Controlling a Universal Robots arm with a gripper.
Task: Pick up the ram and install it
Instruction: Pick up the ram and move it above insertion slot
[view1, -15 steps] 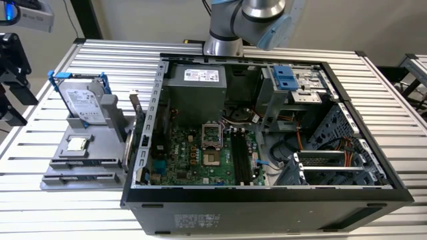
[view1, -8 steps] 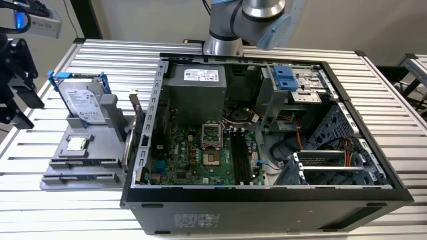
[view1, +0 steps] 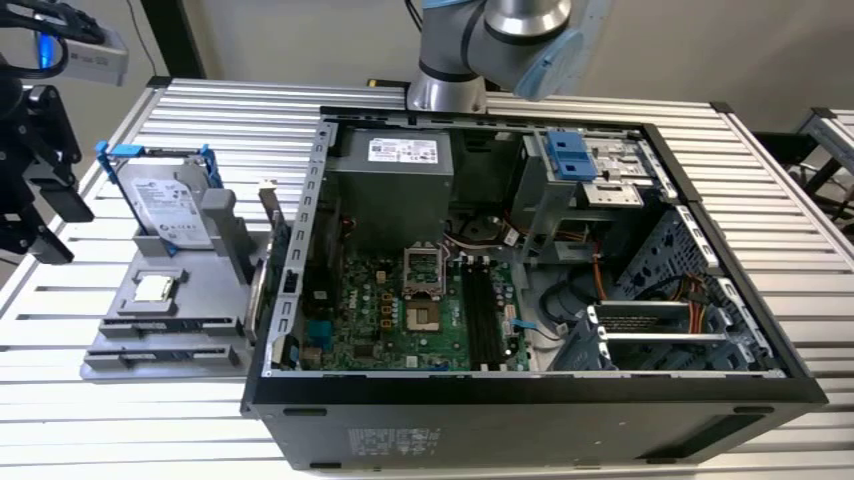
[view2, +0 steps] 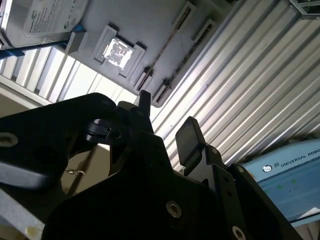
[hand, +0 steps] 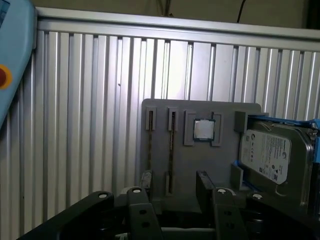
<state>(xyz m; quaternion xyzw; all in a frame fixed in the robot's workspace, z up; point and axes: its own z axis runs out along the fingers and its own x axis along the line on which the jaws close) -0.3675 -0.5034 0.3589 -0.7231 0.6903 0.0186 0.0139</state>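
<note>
Two thin ram sticks (hand: 171, 150) stand on edge in the slots of a grey holder (hand: 220, 112), side by side. In the second wrist view a ram stick (view2: 167, 45) shows as a thin line on that holder. My gripper (hand: 175, 187) is open and empty, its black fingers (hand: 205, 187) hanging short of the holder's near end, roughly in line with the sticks. In the exterior view the gripper (view1: 51, 225) hangs at the far left, beside the holder (view1: 200, 300). The motherboard's black slots (view1: 481, 315) lie inside the open computer case (view1: 534, 400).
On the holder a silver hard drive in a blue frame (view1: 171, 205) stands upright, with a small square processor chip (view1: 155, 288) in front of it. A light-blue pendant (hand: 12, 50) lies on the ribbed metal table (view1: 747, 130). The arm's base (view1: 447, 90) stands behind the case.
</note>
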